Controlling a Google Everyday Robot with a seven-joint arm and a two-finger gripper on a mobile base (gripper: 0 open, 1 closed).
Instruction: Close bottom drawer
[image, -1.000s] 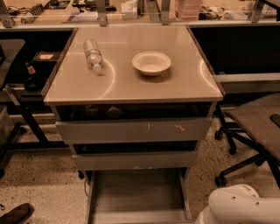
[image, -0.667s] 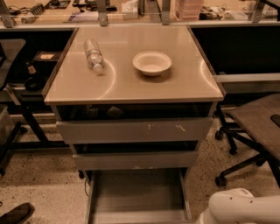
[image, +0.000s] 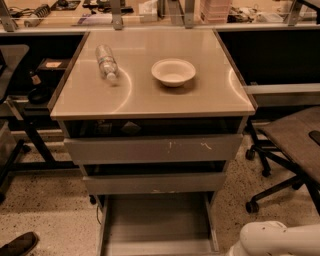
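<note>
Gripper: out of view, state can't tell; only white arm part (image: 280, 239) shows, lower-right corner. Bottom drawer (image: 157, 222) pulled out at cabinet's bottom edge, w/ front near lower edge. Closing not yet started.

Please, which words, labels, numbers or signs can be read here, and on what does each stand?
None can be read.
Bottle label: too blurred to read.
Items on the far desk: too small.
Bottom drawer, bowl: no text.
End effector: out of view; only a white robot part shows, bottom right.
</note>
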